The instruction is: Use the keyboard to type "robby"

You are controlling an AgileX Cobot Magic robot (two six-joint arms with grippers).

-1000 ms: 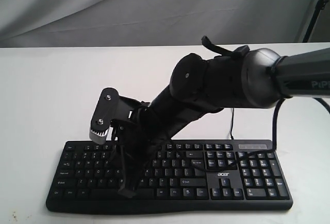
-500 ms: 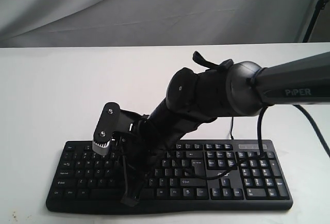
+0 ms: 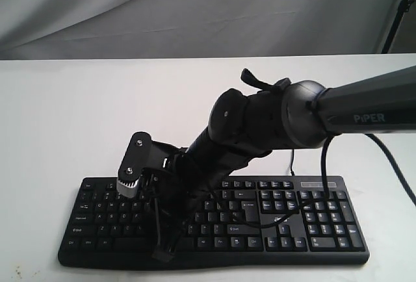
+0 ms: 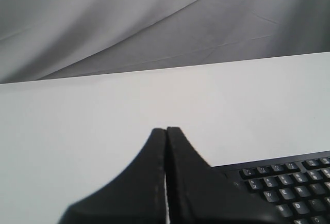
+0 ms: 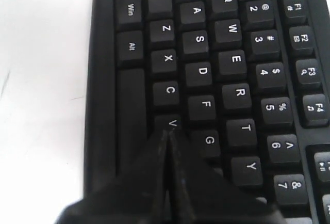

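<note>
The black keyboard (image 3: 312, 220) lies along the near edge of the white table, its white "acer" logo partly behind the arm. My right gripper (image 3: 162, 254) reaches across it from the right, shut with nothing held, pointing down at the bottom letter row on the left half. In the right wrist view its tip (image 5: 169, 131) sits at the edge of the V key (image 5: 172, 123), next to G, and hides the key just beyond V. My left gripper (image 4: 166, 129) is shut and empty over bare table beside a corner of the keyboard (image 4: 289, 182). It is out of the exterior view.
A grey cloth backdrop (image 3: 195, 9) hangs behind the white table (image 3: 65, 113). The keyboard's thin black cable (image 3: 292, 158) runs back from its rear edge. A black stand leg (image 3: 398, 9) shows at the far right. The right arm's own cable (image 3: 390, 158) loops over the number pad side.
The right arm has swung a little left and lower. Its shut tip has dropped toward the keyboard's front rows. The keyboard has not moved.
</note>
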